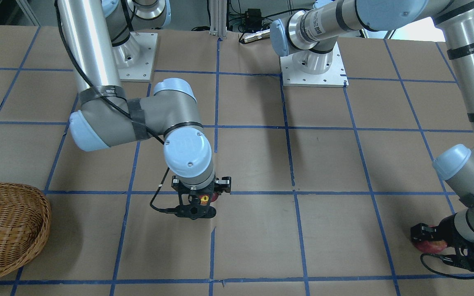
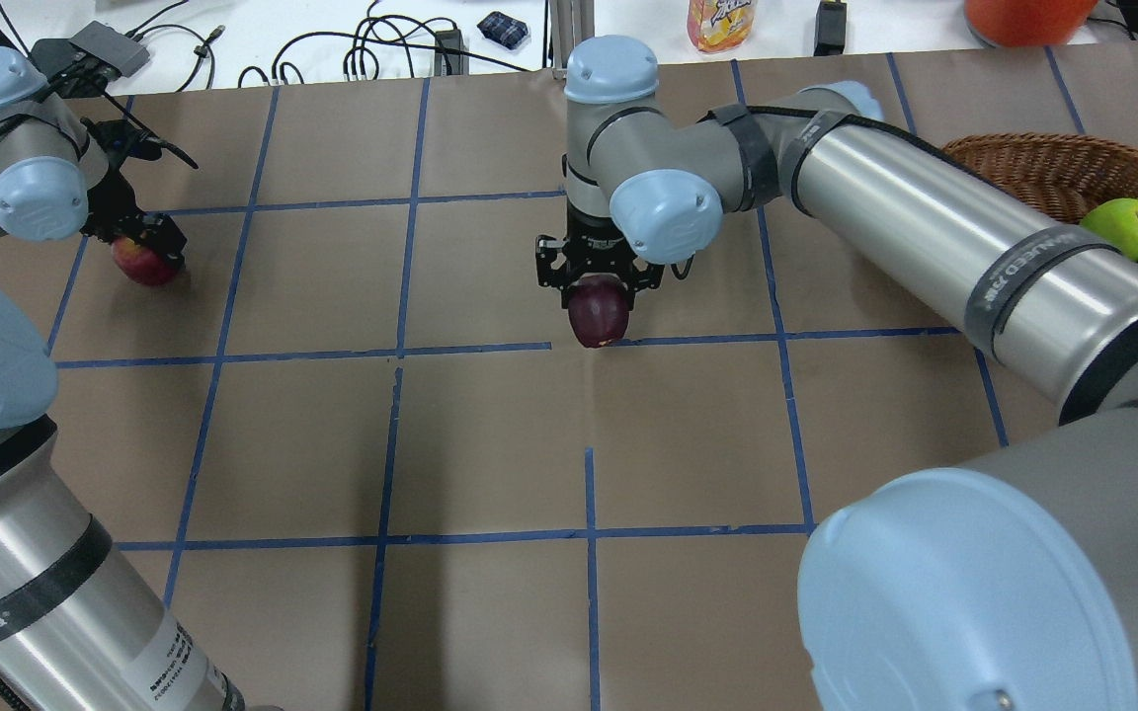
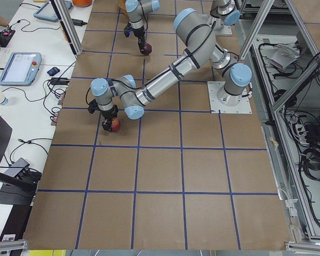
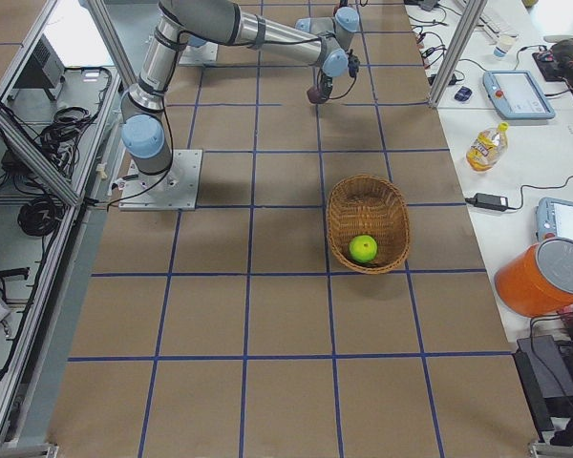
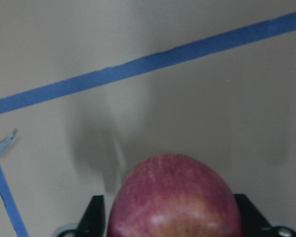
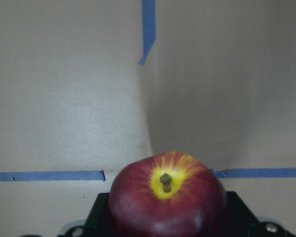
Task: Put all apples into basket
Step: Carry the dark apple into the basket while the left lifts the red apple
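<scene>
My left gripper (image 2: 146, 259) is closing on the red apple (image 2: 142, 265) at the far left of the table. The left wrist view shows this apple (image 5: 175, 197) filling the gap between the fingers. My right gripper (image 2: 597, 296) is shut on the maroon apple (image 2: 599, 312) near the table's middle. Its yellow stem patch shows in the right wrist view (image 6: 166, 181). The wicker basket (image 2: 1023, 163) sits at the far right with the green apple (image 2: 1127, 227) lying in it. I cannot tell whether either held apple rests on the table.
The basket also shows at the lower left of the front-facing view (image 1: 10, 230). The arm bases (image 1: 313, 68) stand at the robot's edge. A drink bottle (image 2: 722, 22), an orange container (image 2: 1023, 15) and cables lie on the white bench beyond the table.
</scene>
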